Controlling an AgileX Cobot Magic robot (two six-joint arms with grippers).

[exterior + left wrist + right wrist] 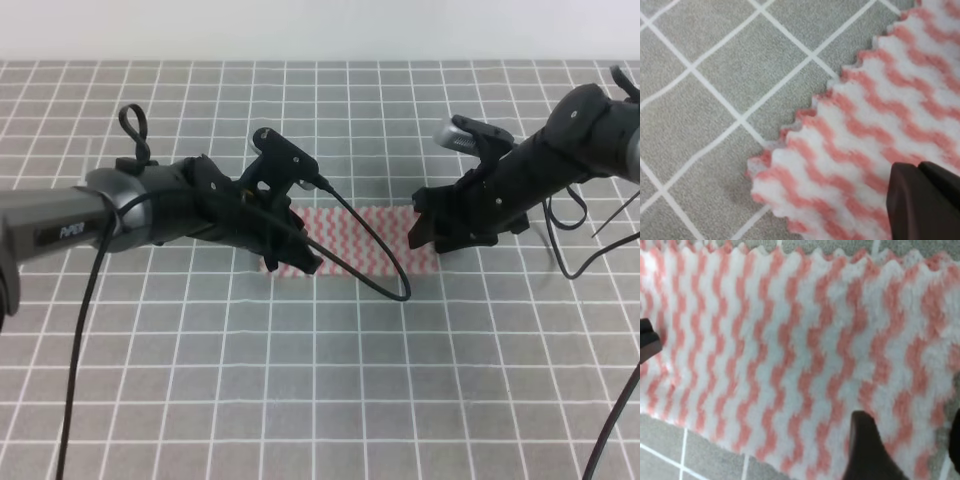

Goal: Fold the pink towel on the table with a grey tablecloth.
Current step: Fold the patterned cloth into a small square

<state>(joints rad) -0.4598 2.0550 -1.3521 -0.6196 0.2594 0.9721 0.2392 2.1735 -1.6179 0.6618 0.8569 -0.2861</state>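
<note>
On the grey grid-printed cloth bench, both grippers — left gripper, right gripper — crowd the thin pink-and-white zigzag towel; finger states unclear; pinching one layer risks bunching.

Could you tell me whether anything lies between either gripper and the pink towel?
Nothing visible does. The left gripper and right gripper sit right at opposite ends of the pink towel, which lies on the grey tablecloth.

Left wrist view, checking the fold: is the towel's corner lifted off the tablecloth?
No, the pink towel corner lies flat on the grey tablecloth.
</note>
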